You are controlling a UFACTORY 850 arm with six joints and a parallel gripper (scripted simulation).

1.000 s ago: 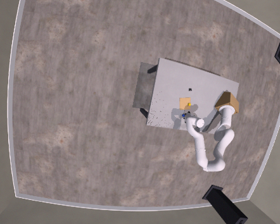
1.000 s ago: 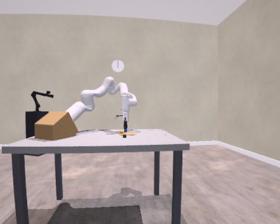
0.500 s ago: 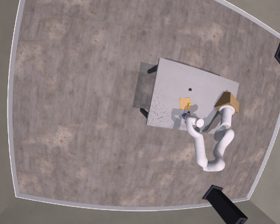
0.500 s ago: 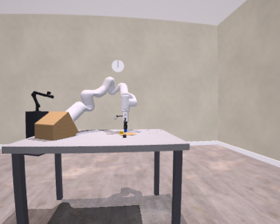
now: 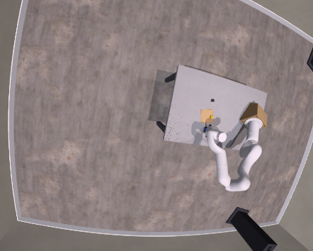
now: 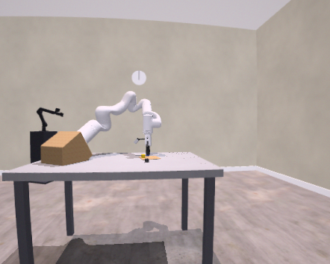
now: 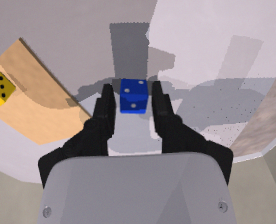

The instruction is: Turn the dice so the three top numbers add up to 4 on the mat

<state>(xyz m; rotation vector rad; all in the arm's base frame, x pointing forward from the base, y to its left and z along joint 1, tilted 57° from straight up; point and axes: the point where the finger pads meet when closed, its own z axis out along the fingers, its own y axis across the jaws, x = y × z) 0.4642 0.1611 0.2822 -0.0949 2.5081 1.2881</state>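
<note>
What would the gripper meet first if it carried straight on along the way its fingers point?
The blue die. In the wrist view it sits between the tips of the gripper, which looks part-open around it. Beyond it lies the bare table, not the mat. Contact and depth are unclear.

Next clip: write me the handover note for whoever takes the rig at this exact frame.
Claw: partly closed, fingers on either side of the blue die; whether they grip it is unclear from the pictures.
Blue die: off the mat, over the bare table.
Yellow die: flat on the mat.
Third die: not identifiable in any view.
Done: nothing confirmed.
Left: get the blue die onto the mat, find the third, set tops to total 4, release.
</note>
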